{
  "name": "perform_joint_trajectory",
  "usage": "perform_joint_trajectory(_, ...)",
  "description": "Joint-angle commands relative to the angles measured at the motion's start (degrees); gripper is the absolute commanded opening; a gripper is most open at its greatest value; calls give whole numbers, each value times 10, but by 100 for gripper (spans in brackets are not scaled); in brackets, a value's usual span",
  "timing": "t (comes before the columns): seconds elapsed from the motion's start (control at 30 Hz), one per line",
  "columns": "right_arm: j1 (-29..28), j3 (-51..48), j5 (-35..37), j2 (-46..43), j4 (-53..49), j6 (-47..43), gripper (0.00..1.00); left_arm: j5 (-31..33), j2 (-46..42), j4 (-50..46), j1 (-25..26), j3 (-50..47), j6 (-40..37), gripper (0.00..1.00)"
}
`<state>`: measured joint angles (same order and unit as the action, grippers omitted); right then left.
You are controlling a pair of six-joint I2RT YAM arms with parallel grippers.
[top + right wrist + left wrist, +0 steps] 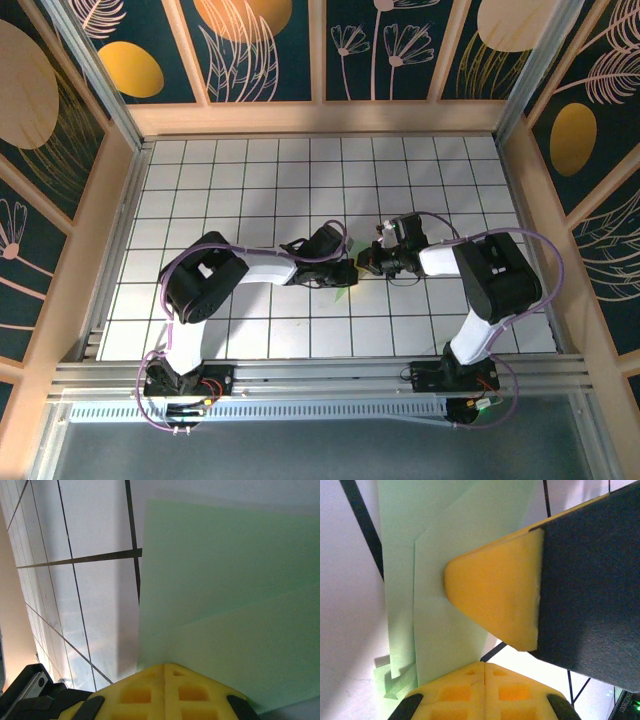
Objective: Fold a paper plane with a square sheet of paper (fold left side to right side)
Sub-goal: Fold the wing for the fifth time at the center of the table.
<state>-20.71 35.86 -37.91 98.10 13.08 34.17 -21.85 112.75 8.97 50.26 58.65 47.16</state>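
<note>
Both jaws closed, empty: left gripper [485,675], right gripper [165,676] press creased sheet of paper [225,580] beneath tips; probably midway, folds remaining.

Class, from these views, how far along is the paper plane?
Done: the green paper shows overlapping folded layers and creases. In hand: the left gripper and right gripper, both shut, rest their tips on it. Left: no finished dart shape visible, so further folds likely remain.

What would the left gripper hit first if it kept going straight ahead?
Probably the yellow fingertip of the right gripper, resting on the folded green paper just ahead; depth is hard to judge.
</note>
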Motion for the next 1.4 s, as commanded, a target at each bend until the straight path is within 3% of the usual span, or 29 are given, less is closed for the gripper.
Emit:
perform_joint_trajectory(0.0,0,-8,44,31,-54,-24,0,1,-8,-42,6,-26,-24,0)
perform_joint_trajectory(0.53,-2,55,40,22,-89,-40,0,4,-193,-13,20,-233,-28,0)
perform_joint_trajectory(0.7,-11,102,103,-36,-155,-55,25,56,-240,-8,6,-229,-5,0)
perform_joint_trajectory(0.87,-32,147,226,-100,-261,-61,50,135,-278,-4,-39,-232,18,0)
perform_joint_trajectory(0.97,-59,173,306,-118,-324,-33,60,206,-299,-30,-63,-223,21,0)
perform_joint_trajectory(1.07,-87,206,379,-107,-394,34,64,291,-314,-63,-67,-205,11,1)
perform_joint_trajectory(1.2,-136,272,446,-47,-491,126,65,376,-333,-84,-67,-199,0,13)
perform_joint_trajectory(1.37,-181,360,494,47,-570,195,64,443,-367,-89,-67,-220,-11,35)
